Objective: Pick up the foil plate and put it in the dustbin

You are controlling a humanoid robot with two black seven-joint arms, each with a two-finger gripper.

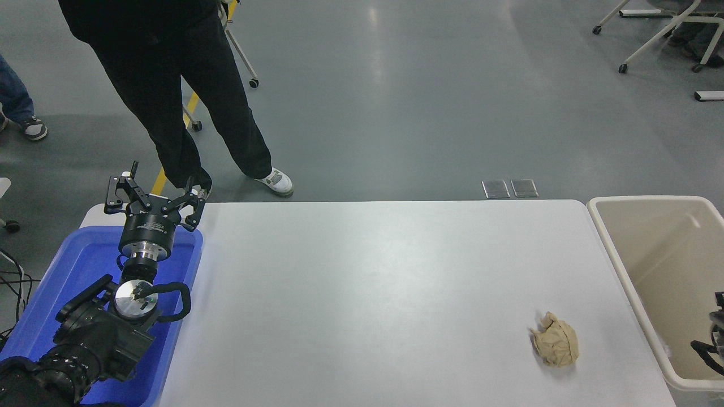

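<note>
Beige dustbin (608, 237) shows no foil plate; right gripper (714, 333) sits over it, grip unreadable, while left gripper (151, 199) parks, spread wide.

The left arm reaches up from the lower left corner, its left gripper (151, 199) spread open; only a sliver of the right arm (714, 339) shows at the right edge.
</note>
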